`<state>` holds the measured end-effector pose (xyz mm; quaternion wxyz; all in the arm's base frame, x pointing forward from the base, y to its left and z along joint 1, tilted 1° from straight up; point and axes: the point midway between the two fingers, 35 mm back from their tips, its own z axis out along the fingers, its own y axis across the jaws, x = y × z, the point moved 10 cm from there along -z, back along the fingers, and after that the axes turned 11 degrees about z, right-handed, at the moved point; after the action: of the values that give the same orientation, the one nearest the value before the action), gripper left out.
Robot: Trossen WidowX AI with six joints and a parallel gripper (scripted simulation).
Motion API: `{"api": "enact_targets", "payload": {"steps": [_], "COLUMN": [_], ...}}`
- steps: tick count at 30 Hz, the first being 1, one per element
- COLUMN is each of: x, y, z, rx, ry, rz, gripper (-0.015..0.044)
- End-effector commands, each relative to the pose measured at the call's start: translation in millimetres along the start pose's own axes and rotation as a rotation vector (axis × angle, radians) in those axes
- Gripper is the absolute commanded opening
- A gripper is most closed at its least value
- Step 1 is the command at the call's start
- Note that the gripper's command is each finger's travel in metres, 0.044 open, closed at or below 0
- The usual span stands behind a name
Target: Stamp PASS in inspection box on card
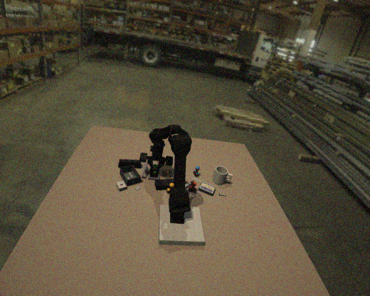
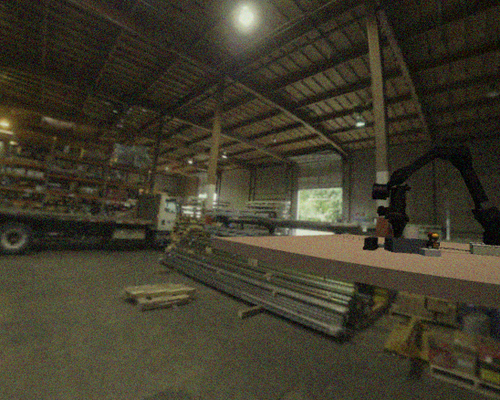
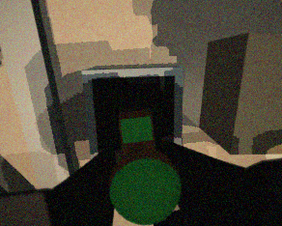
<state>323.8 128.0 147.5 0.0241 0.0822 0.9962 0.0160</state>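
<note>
My gripper (image 1: 154, 169) (image 2: 398, 234) (image 3: 137, 152) points down and is shut on the stamp. The stamp (image 3: 145, 191) shows a round green top and a green square on its dark body; its green also shows small in the top view (image 1: 154, 166). It is over the dark ink pad (image 3: 136, 71), whose blue-grey rim surrounds the stamp's far end in the wrist view. Whether the stamp's face touches the pad is hidden. The card and its inspection box cannot be made out.
Left of the gripper are a black tray (image 1: 130, 176), a black block (image 1: 129, 163) and a small white block (image 1: 121, 185). A dark box (image 1: 164, 184) is nearer the base. To the right are small figures (image 1: 197, 171) (image 1: 192, 186), a printed box (image 1: 207, 188) and a mug (image 1: 220, 176).
</note>
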Motion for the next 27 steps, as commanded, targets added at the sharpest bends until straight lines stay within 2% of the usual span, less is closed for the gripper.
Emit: {"api": "enact_targets", "payload": {"steps": [1,27], "x": [-0.5,-0.7], "y": [0.5,0.8], "z": [3.7,-8.9], "rx": [0.001,0.001], "ry": [0.007,0.007], "rz": [-0.001,-0.001], "gripper": [0.0000,0.0000]}}
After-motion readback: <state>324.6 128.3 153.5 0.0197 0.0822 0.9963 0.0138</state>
